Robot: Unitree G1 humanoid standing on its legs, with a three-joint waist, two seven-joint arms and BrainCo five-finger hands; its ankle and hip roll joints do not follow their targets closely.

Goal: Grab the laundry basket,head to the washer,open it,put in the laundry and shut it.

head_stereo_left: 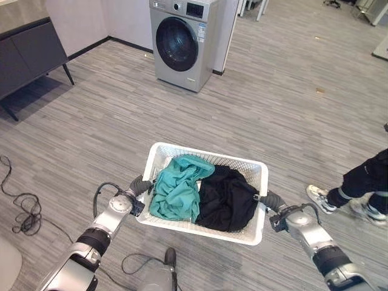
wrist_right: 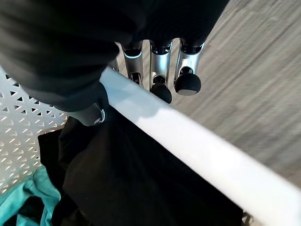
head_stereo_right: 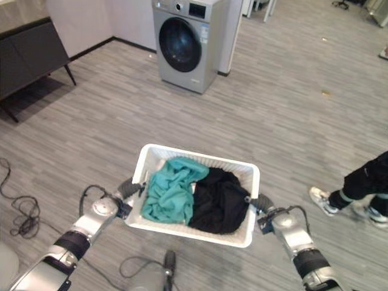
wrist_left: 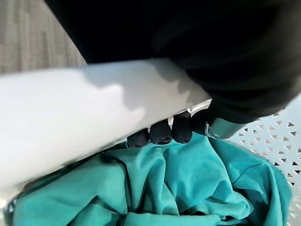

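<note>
Two garments fill white basket [head_stereo_left: 257, 171].

Grey wood-grain floor [head_stereo_left: 109, 115], silver washer [head_stereo_left: 182, 42] stood on it at the far wall, dark cabinet [head_stereo_left: 30, 51] on slim legs at far left, a person's shoes [head_stereo_left: 320, 199] seen at right.

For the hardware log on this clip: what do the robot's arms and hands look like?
Both arms are silver-grey cylinders with black bands near the wrists. The left hand and right hand sit under dark ribbed covers. Their fingers are silver with rounded dark tips, seen in both wrist views.
</note>
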